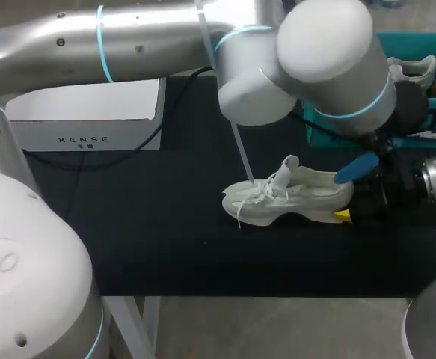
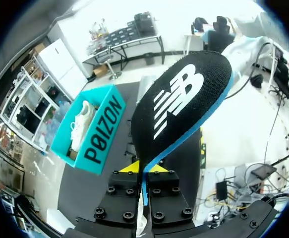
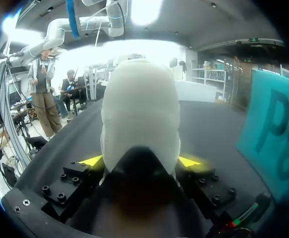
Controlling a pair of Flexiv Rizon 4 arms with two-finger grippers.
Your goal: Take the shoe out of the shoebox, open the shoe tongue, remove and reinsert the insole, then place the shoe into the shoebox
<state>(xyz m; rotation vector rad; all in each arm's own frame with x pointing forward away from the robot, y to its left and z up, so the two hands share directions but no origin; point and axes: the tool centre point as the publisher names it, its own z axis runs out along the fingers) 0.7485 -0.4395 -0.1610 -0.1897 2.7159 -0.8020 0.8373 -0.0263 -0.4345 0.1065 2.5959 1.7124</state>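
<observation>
Shoe: off-white, mesh-like upper, thick wavy sole, loose white laces. It sits upright on the black table mat, toe toward the left side of the head view, tongue pulled up and standing free of the collar.

Right gripper: clamped on the shoe's heel. The rounded, padded heel fills the gap, and a yellow tip presses in from each side. In the head view one yellow tip shows just under the heel, at the sole's edge.

Left arm: smooth silver tube with pale blue rings. It comes in along the far side of the table and reaches past the middle to a spot above the heel.

Left gripper: pinched tight on the insole, gripping its narrow end edge-on between the two yellow tips. The insole is a flat foot-shaped blade with a black woven top, a white printed mark and a bright blue foam rim. It is held in the air above the shoe's heel, clear of the opening.

Shoebox: teal card, open top, at the far right of the table and apart from the shoe. A second shoe, also off-white, lies inside.
</observation>
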